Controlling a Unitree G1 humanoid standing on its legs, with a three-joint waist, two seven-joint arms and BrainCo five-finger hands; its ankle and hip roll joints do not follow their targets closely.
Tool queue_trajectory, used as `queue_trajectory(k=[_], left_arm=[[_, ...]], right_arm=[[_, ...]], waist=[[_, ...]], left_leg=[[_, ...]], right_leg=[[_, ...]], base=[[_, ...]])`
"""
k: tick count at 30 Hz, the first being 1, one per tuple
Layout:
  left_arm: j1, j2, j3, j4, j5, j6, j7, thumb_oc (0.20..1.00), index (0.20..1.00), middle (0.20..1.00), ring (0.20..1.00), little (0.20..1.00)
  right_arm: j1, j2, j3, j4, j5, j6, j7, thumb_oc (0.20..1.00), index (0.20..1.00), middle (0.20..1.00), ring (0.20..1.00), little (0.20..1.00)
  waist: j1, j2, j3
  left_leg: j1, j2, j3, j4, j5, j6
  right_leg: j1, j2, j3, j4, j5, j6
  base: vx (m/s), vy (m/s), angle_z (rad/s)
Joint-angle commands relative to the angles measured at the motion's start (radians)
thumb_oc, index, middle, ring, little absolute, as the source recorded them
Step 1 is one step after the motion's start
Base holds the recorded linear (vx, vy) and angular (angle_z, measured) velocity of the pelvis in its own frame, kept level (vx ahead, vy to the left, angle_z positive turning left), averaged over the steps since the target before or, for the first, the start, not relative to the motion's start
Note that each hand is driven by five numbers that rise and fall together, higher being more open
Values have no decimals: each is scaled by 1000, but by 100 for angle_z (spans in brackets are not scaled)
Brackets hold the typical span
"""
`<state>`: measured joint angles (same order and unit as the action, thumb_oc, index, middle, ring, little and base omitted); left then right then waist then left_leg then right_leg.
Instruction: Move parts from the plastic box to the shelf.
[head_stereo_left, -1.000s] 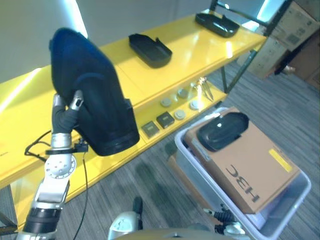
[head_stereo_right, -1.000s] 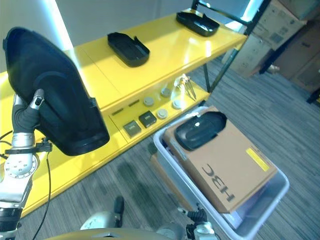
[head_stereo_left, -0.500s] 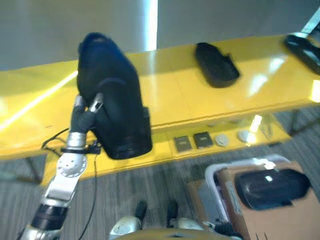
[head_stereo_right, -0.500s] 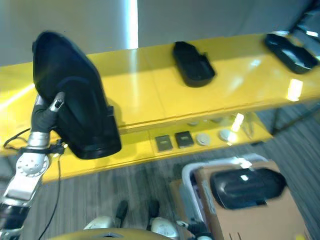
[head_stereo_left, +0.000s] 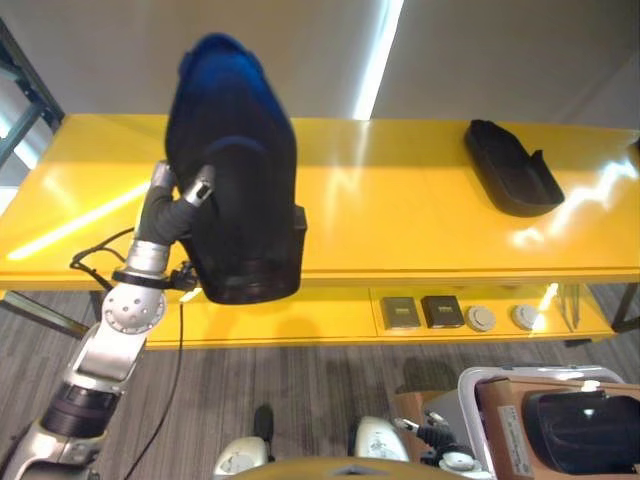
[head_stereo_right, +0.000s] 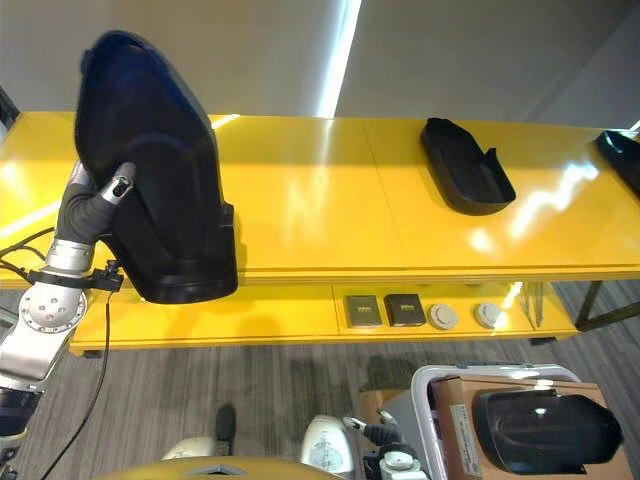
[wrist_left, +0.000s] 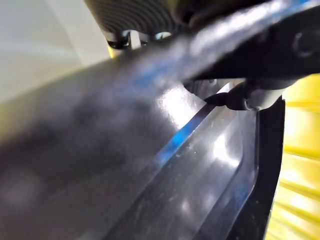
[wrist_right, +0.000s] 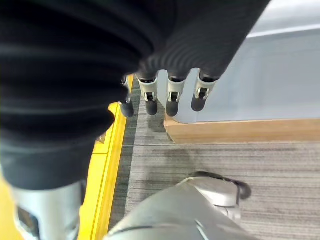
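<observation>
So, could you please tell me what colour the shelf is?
The shelf is bright glossy yellow, clearest in the right eye view.

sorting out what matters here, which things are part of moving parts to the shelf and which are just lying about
Part of the job:
- black part held up in the left hand
- black part on the yellow shelf
- black part in the plastic box

Just lying about:
- small square and round pieces on the lower level
- cardboard box

The left hand (head_stereo_right: 96, 204) has carried the black part (head_stereo_right: 155, 180) over the shelf (head_stereo_right: 300, 200).
</observation>
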<state>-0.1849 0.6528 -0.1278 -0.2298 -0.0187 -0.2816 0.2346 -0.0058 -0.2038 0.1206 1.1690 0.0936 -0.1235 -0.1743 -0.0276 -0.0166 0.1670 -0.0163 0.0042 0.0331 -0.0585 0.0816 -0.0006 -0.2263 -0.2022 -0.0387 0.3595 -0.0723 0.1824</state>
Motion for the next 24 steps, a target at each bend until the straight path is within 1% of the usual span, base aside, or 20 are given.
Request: queue_trajectory(k=[1, 2, 3, 4, 5, 6, 8, 10, 12, 13, 16, 17, 18, 19, 20, 23, 24], left_arm=[[-84, -30, -7, -4, -30, -45, 24, 200, 200, 200, 200, 200], [-93, -17, -5, -13, -20, -39, 6, 200, 200, 200, 200, 200], [-100, -21, -8, -2, -22, -33, 6, 200, 200, 200, 200, 200], [-116, -45, -11, 48, -22, -25, 8, 200, 200, 200, 200, 200], [-127, -58, -12, 69, -36, -24, 14, 200, 200, 200, 200, 200], [-177, -75, -28, 126, -70, -11, 22, 200, 200, 200, 200, 200], [-205, -82, -36, 160, -87, -10, 25, 200, 200, 200, 200, 200], [-262, -96, -44, 238, -147, 0, 28, 200, 200, 200, 200, 200], [-318, -101, -55, 295, -183, 7, 43, 200, 200, 200, 200, 200], [-358, -110, -67, 335, -226, 9, 47, 200, 200, 200, 200, 200], [-480, -101, -118, 469, -331, 19, 29, 200, 200, 200, 200, 200], [-567, -100, -158, 577, -419, 24, 17, 200, 200, 200, 200, 200], [-620, -101, -189, 645, -490, 31, -5, 200, 200, 200, 200, 200], [-661, -98, -213, 686, -528, 35, -13, 200, 200, 200, 200, 200], [-664, -98, -215, 689, -529, 33, -14, 200, 200, 200, 200, 200], [-797, -48, -310, 830, -570, 69, -57, 200, 200, 200, 200, 200], [-861, -43, -353, 940, -613, 95, -74, 200, 200, 200, 200, 200]], right_arm=[[2, -17, 68, 25, 7, -2, 3, 1000, 1000, 1000, 1000, 1000], [25, -7, 68, 33, 3, -3, 7, 1000, 1000, 1000, 1000, 1000], [26, -1, 77, 38, -7, 6, 13, 1000, 1000, 1000, 1000, 1000], [28, -5, 103, 64, -44, 19, 27, 1000, 1000, 1000, 1000, 1000], [33, -13, 117, 61, -66, 20, 32, 1000, 1000, 1000, 1000, 1000], [34, -37, 121, 53, -78, 22, 28, 1000, 1000, 1000, 1000, 1000], [31, -44, 113, 58, -73, 24, 28, 1000, 1000, 1000, 1000, 1000], [31, -55, 98, 65, -63, 27, 21, 1000, 1000, 1000, 1000, 1000], [27, -61, 94, 61, -51, 27, 21, 1000, 1000, 1000, 1000, 1000], [21, -64, 101, 61, -51, 28, 24, 1000, 1000, 1000, 1000, 1000], [0, -71, 127, 77, -66, 39, 41, 1000, 1000, 1000, 1000, 1000], [-9, -73, 139, 80, -62, 44, 47, 1000, 1000, 1000, 1000, 1000], [-20, -74, 148, 85, -62, 48, 51, 1000, 1000, 1000, 1000, 1000], [-33, -75, 155, 85, -60, 50, 51, 1000, 1000, 1000, 1000, 1000], [-34, -75, 154, 86, -60, 50, 51, 1000, 1000, 1000, 1000, 1000], [-64, -77, 186, 83, -68, 56, 54, 1000, 1000, 1000, 1000, 1000], [-79, -79, 208, 82, -77, 60, 54, 1000, 1000, 1000, 1000, 1000]], waist=[[-33, 27, -21], [-31, 20, -30], [-31, 11, -33], [-38, 7, -44], [-44, 12, -51], [-57, 21, -53], [-63, 26, -52], [-78, 33, -50], [-91, 36, -44], [-97, 37, -39], [-106, 45, -29], [-118, 51, -21], [-124, 55, -15], [-127, 59, -8], [-127, 59, -8], [-135, 72, 11], [-143, 80, 22]], left_leg=[[7, 60, -64, -21, -86, -43], [12, 61, -63, -18, -84, -47], [16, 61, -60, -21, -84, -50], [4, 66, -48, -29, -75, -61], [-8, 74, -46, -29, -67, -69], [-24, 87, -37, -29, -56, -81], [-33, 91, -41, -29, -50, -84], [-40, 97, -32, -29, -44, -90], [-40, 100, -24, -29, -41, -93], [-46, 100, -21, -29, -39, -94], [-59, 99, -13, -29, -35, -95], [-66, 98, -10, -29, -30, -96], [-71, 96, -8, -29, -28, -96], [-77, 95, -8, -29, -25, -96], [-77, 95, -8, -29, -25, -96], [-94, 89, -8, -29, -16, -98], [-102, 87, -4, -29, -14, -98]], right_leg=[[78, 38, 45, -246, 68, -5], [104, 40, 49, -261, 47, -6], [115, 31, 40, -284, 57, -9], [132, 36, 27, -353, 90, -14], [144, 44, 18, -389, 101, -17], [152, 54, 5, -412, 102, -22], [154, 59, 2, -423, 104, -25], [162, 60, -4, -438, 106, -25], [161, 63, 2, -440, 111, -26], [157, 64, 6, -441, 114, -26], [144, 62, 9, -447, 121, -23], [136, 59, 12, -447, 127, -21], [130, 58, 12, -447, 130, -18], [126, 55, 12, -447, 133, -18], [126, 55, 12, -447, 133, -18], [107, 50, 15, -447, 145, -14], [98, 46, 18, -447, 151, -11]], base=[[215, -118, 1], [162, -123, 4], [105, -203, 12], [46, -213, 15], [46, -227, 19], [41, -135, 5], [19, -65, 5], [33, -32, 3], [16, -20, -7], [-24, -11, -18], [-20, 6, -19], [-53, 27, -6], [-73, 36, -3], [-46, 24, -3], [-52, 24, -7], [-70, 37, -11], [-78, 39, -6]])
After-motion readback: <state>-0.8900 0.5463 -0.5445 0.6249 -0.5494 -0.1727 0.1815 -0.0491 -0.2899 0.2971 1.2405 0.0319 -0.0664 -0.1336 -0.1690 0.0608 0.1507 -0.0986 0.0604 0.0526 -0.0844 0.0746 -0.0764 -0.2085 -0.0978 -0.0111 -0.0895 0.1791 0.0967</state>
